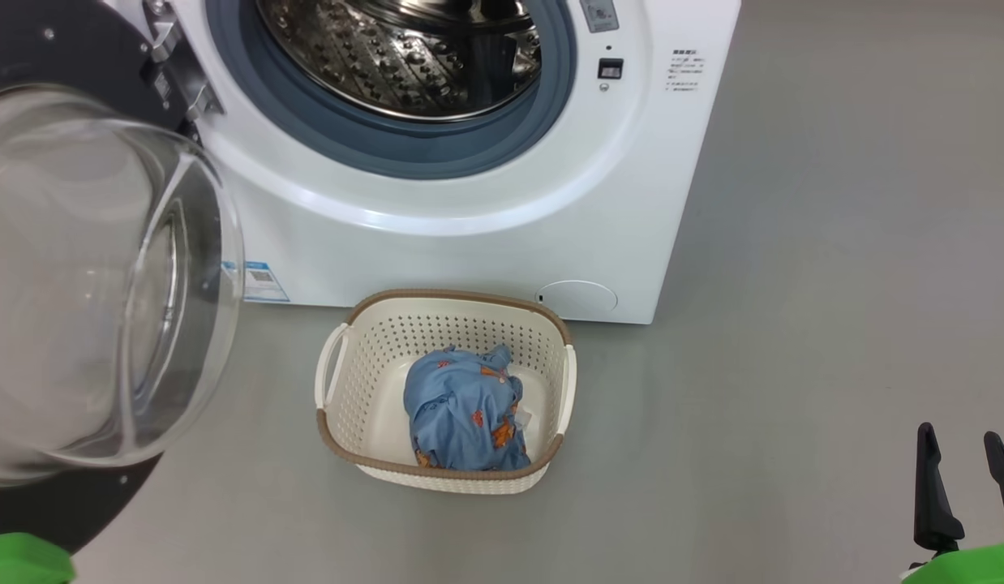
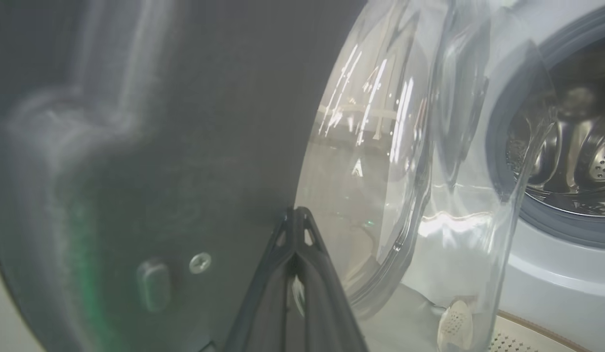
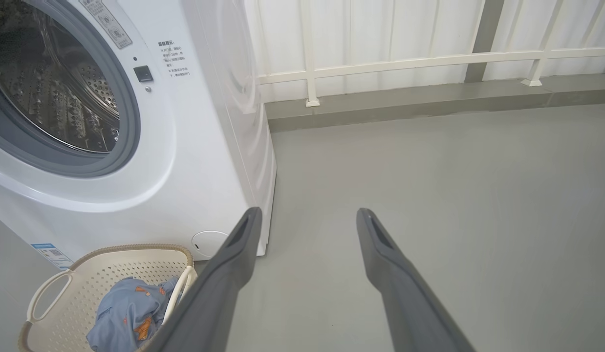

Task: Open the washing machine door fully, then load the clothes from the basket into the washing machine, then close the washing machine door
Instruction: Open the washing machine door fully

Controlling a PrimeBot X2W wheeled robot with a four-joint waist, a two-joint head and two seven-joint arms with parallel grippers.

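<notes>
My head camera looks steeply down at the washing machine [image 1: 469,243] and the basket [image 1: 437,328]. The left wrist camera sits hard against the washing machine door [image 2: 136,171]; the right one, low and farther off, shares machine and basket with the head.

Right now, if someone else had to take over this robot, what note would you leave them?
Left claw: shut, its tip close to the inner side of the washing machine door; I cannot tell whether it touches.
Right claw: open and empty, over the floor to the right of the washing machine.
The door is swung wide to the left; no clothes in the visible part of the drum.
The clothes lie in the basket in front of the machine.
Done: opening, it seems. Left: load the clothes, close the door.
</notes>
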